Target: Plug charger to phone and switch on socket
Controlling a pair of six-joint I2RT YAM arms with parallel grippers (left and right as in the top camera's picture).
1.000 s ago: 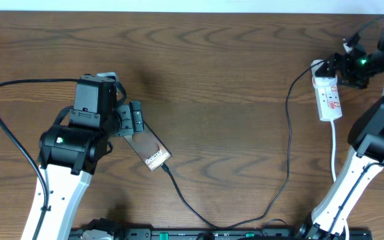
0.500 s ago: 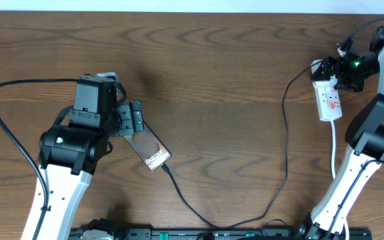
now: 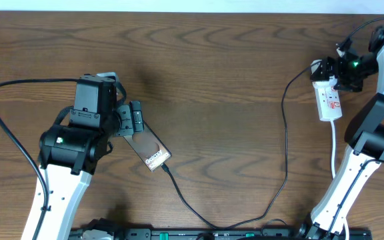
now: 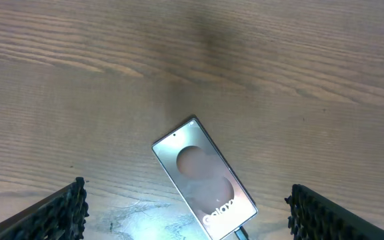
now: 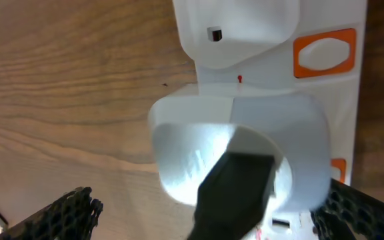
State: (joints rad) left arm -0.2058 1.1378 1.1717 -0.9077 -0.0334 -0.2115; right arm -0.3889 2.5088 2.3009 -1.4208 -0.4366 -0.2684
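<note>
Phone: lying flat at table left, charger meeting its lower edge and running right to the socket.
Left gripper: hanging spread wide over the phone's top end, holding nothing.
Right gripper: hovering equally wide over the socket's plug end, holding nothing.
Right wrist and overhead views are both showing orange switches.
</note>
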